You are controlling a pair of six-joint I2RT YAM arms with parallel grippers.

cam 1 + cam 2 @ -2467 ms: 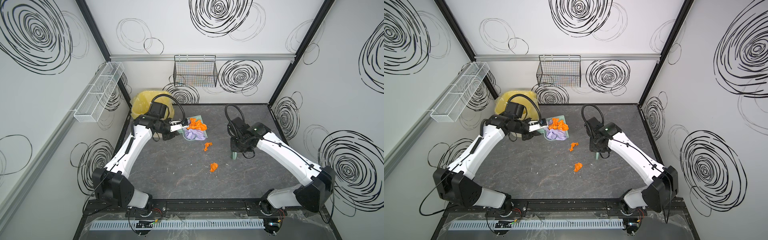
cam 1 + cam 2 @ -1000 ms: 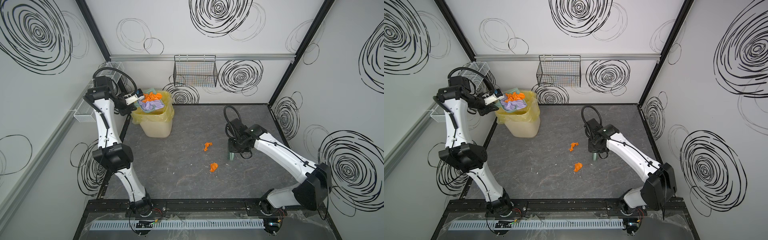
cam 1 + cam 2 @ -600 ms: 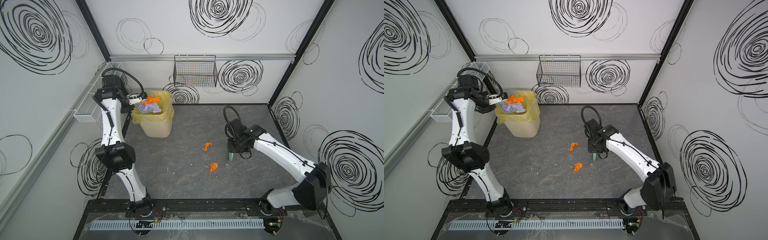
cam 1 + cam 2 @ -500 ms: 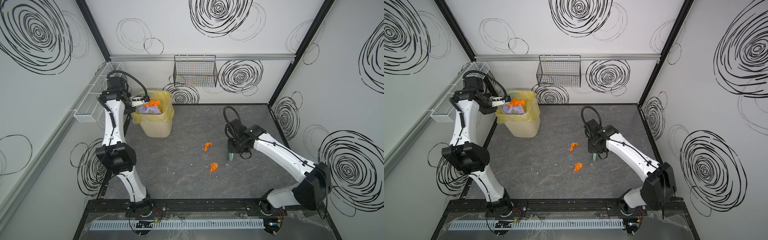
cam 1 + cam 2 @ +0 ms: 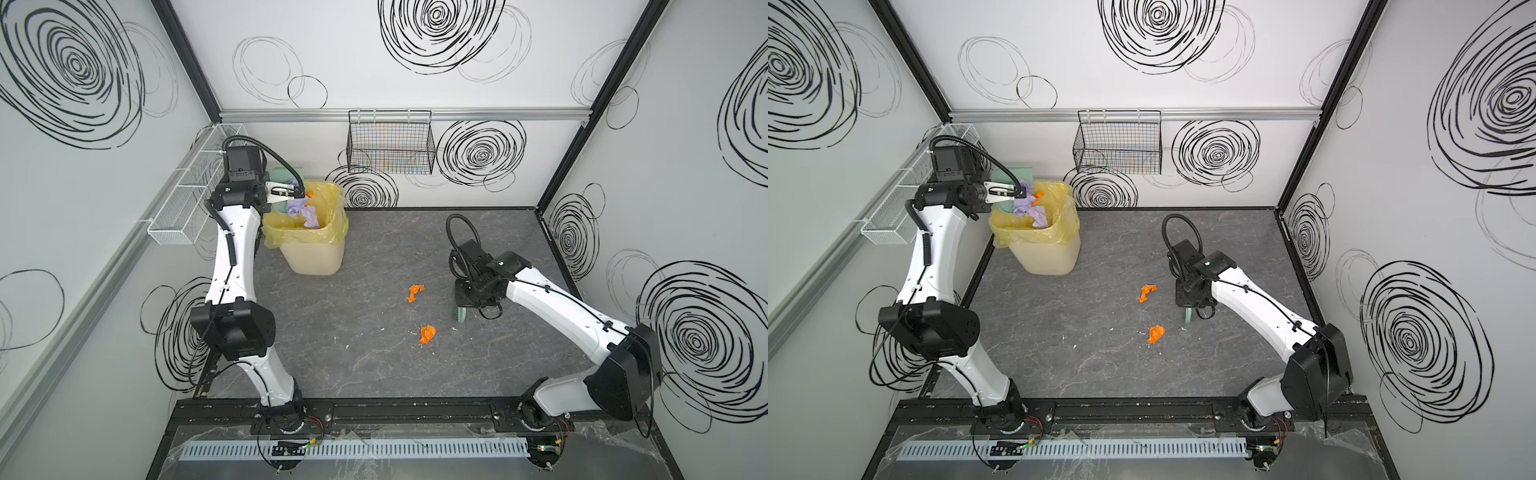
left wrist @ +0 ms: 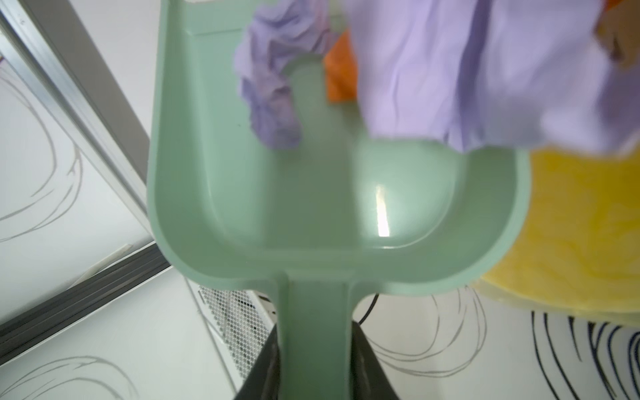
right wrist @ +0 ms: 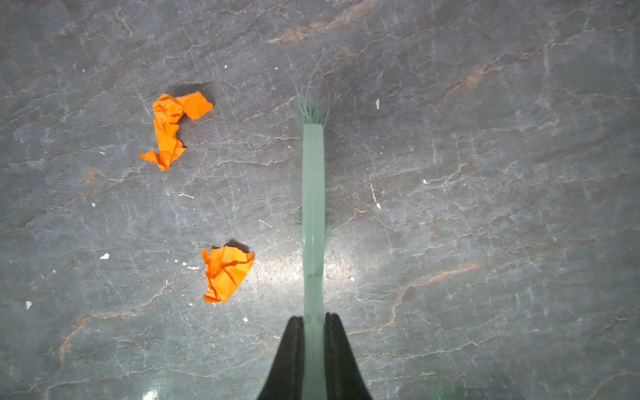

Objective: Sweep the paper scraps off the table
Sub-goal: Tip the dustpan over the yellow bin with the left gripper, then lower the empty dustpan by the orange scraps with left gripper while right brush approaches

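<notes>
Left gripper (image 5: pixel 291 193): fingers pinch pale green plastic dustpan (image 6: pixel 311 207), tilted over yellow-lined bin (image 5: pixel 320 249), far left.
Right gripper (image 7: pixel 313 322): fingers pinch slim green brush (image 7: pixel 313 194).
Paper scraps (image 6: pixel 485 69): lilac at bin mouth; two orange ones (image 5: pixel 415 293) mid grey table (image 5: pixel 353 374).

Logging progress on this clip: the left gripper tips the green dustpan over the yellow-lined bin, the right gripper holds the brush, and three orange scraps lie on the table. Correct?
Not quite: only two orange scraps lie on the table, as the right wrist view shows. The left gripper does tip the dustpan over the bin, and the right gripper holds the brush.
</notes>
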